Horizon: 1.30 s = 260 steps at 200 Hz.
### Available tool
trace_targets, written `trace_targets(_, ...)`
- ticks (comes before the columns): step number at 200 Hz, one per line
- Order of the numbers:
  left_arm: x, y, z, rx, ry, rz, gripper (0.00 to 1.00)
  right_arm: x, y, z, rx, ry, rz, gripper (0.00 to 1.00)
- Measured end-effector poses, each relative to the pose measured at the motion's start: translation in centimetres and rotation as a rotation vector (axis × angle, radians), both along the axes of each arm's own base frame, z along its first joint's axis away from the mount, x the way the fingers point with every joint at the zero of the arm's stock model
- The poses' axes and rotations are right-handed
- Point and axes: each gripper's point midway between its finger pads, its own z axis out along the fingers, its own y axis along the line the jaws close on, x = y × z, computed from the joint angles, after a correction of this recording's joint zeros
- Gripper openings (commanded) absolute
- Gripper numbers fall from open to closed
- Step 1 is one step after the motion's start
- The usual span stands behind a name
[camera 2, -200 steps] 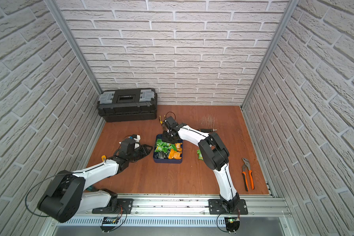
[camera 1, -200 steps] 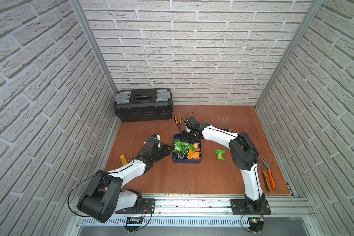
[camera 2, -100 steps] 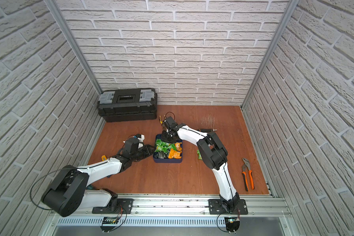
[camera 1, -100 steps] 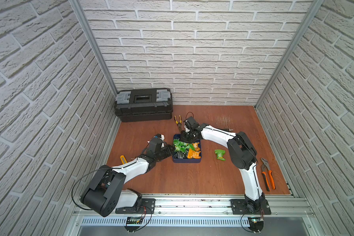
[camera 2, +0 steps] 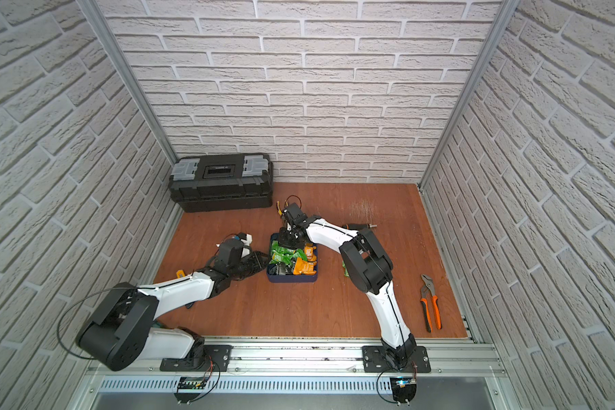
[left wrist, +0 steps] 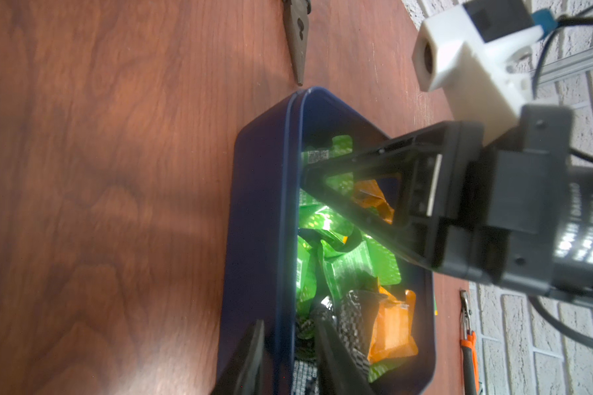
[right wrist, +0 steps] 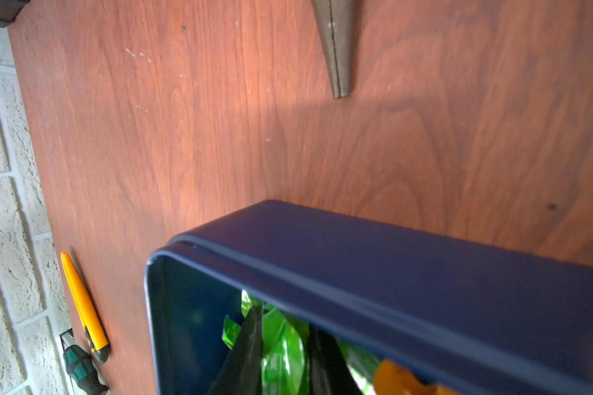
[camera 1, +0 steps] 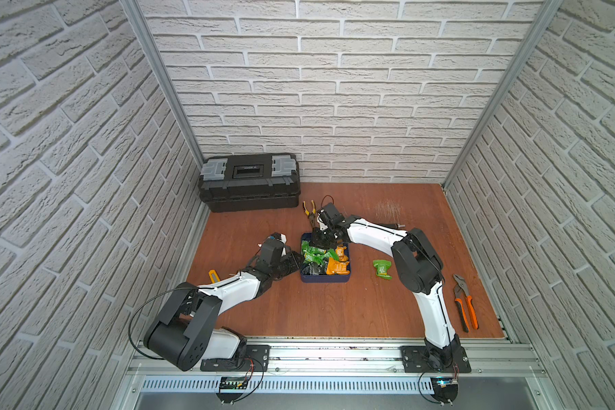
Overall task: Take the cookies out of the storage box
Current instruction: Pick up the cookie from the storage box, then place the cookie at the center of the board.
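The navy storage box (camera 1: 325, 282) (camera 2: 292, 279) sits mid-table, holding several green, orange and black cookies (camera 1: 315, 253) (camera 2: 284, 253). One green packet (camera 1: 382, 268) lies on the table to its right. My left gripper (camera 1: 298, 262) (left wrist: 290, 325) straddles the box's left wall (left wrist: 261, 205), one finger outside and one inside against a black packet (left wrist: 353, 318), and is open around the wall. My right gripper (camera 1: 320, 243) (right wrist: 285, 328) reaches into the far left corner, shut on a green packet (right wrist: 285, 345).
A black toolbox (camera 1: 249, 184) stands at the back left. Yellow-handled pliers (camera 1: 311, 213) lie just behind the box. Orange-handled pliers (camera 1: 464, 307) lie at the right edge. A yellow knife (camera 1: 213, 275) (right wrist: 83, 304) and a green screwdriver (right wrist: 83, 369) lie at the left.
My left gripper has slid slightly right onto the box's left wall. My right gripper has closed on the green packet inside the box.
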Motion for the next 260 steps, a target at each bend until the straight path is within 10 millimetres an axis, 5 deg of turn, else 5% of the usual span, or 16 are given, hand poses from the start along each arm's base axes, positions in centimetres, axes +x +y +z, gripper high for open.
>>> trace_targets(51,0.2,0.9,1.3,0.021,-0.038,0.045,0.41,-1.8,-1.5,1.4,-0.018,-0.003,-0.001,0.1)
trace_targets(132,0.4,2.1,1.9,0.055,-0.059,0.096,0.44,-4.6,-4.4,8.7,0.022,-0.103,0.0,0.09)
trace_targets(232,0.6,1.8,1.9,0.061,-0.049,0.083,0.44,-5.8,-5.9,7.4,-0.017,-0.057,0.008,0.07)
trace_targets(260,0.7,1.6,2.1,0.058,-0.052,0.071,0.44,-6.6,-8.9,7.5,-0.029,-0.043,-0.032,0.07)
